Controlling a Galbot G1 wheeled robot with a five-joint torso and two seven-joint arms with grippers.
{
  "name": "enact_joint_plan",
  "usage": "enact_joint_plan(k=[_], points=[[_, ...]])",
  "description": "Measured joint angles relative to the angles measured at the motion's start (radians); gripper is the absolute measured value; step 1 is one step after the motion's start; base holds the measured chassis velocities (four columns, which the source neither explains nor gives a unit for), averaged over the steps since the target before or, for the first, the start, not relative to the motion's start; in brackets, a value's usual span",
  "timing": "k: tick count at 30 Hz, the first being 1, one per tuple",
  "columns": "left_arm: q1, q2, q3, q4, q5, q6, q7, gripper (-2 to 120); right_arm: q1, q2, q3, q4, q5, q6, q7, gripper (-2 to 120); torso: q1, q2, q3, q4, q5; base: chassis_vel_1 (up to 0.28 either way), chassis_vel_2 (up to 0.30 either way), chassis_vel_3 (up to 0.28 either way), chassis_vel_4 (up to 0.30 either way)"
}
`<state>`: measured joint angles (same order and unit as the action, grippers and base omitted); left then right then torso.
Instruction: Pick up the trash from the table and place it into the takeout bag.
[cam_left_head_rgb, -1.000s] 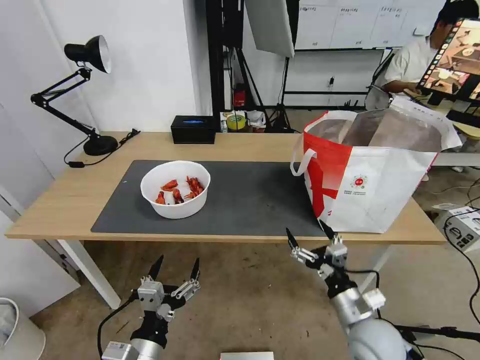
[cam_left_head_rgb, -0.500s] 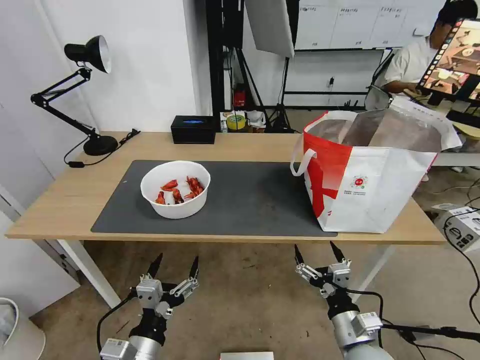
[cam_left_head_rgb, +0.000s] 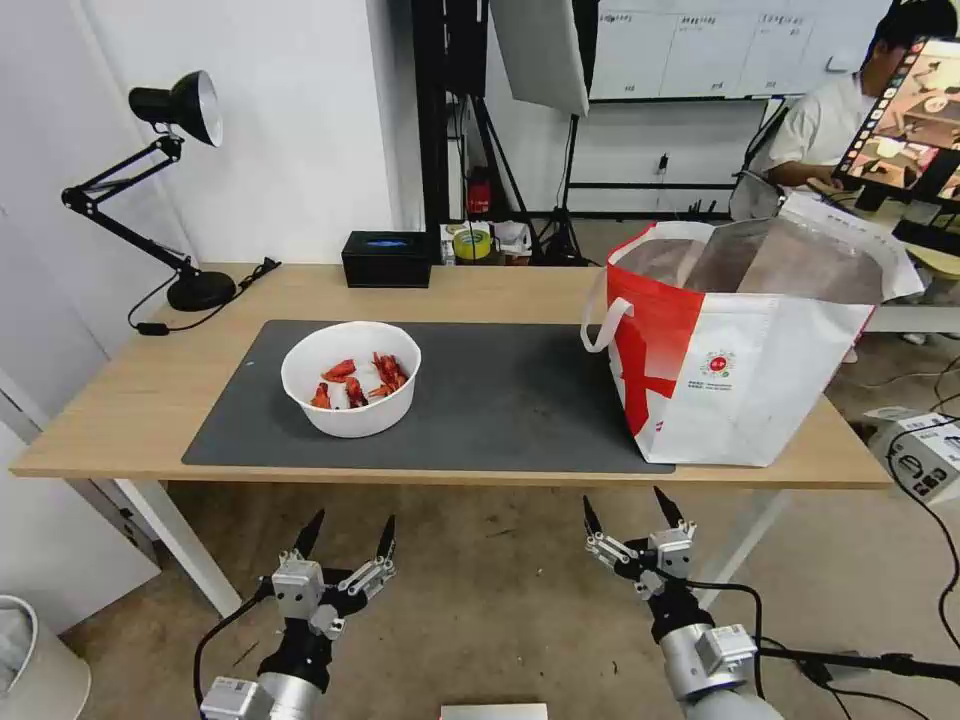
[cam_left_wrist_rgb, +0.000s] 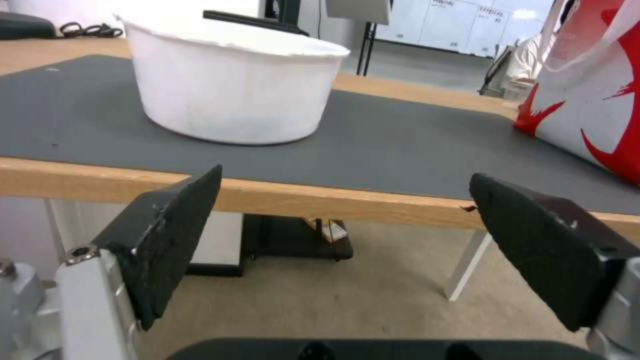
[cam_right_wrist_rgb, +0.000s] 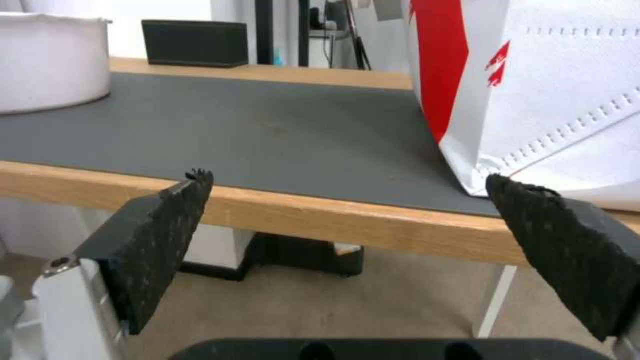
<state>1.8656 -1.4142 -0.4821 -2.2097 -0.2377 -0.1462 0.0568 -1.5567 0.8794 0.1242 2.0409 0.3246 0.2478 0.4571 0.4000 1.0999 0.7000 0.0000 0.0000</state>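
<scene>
Below the table's (cam_left_head_rgb: 120, 400) near edge, both hands hang with fingers spread wide and nothing in them: the left hand (cam_left_head_rgb: 347, 533) in front of the bowl (cam_left_head_rgb: 350, 378), the right hand (cam_left_head_rgb: 627, 510) in front of the bag (cam_left_head_rgb: 740, 370). The bowl, holding red shells (cam_left_head_rgb: 360, 378), sits on the mat (cam_left_head_rgb: 500, 400), well apart from the bag standing at the table's right end.
</scene>
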Motion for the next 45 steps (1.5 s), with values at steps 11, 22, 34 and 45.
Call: enact_joint_plan(k=[11, 22, 34, 45], points=[[-0.008, 0.001, -0.001, 0.008, -0.007, 0.0, 0.0, 100, 0.0, -0.011, 0.001, 0.001, 0.008, -0.013, -0.004, 100, 0.0, 0.0, 0.0, 0.0, 0.0001, 0.0, 0.0, 0.0, 0.0], [-0.07, 0.082, -0.064, -0.045, -0.144, 0.055, -0.044, 100, 0.001, -0.011, 0.001, 0.002, 0.009, -0.013, -0.005, 100, 0.0, 0.0, 0.0, 0.0, -0.0001, 0.0, 0.0, 0.0, 0.0], [-0.168, 0.29, -0.159, -0.103, -0.426, 0.193, -0.168, 100, 0.001, -0.011, 0.002, 0.002, 0.01, -0.013, -0.006, 100, 0.0, 0.0, 0.0, 0.0003, -0.0002, 0.0, 0.0, 0.0, 0.0], [-0.394, 0.633, -0.161, -0.044, -0.82, 0.29, -0.338, 100, 0.001, -0.011, 0.002, 0.003, 0.01, -0.013, -0.006, 100, 0.0, 0.0, 0.0, -0.0001, -0.0001, 0.0, 0.0, 0.0, 0.0]])
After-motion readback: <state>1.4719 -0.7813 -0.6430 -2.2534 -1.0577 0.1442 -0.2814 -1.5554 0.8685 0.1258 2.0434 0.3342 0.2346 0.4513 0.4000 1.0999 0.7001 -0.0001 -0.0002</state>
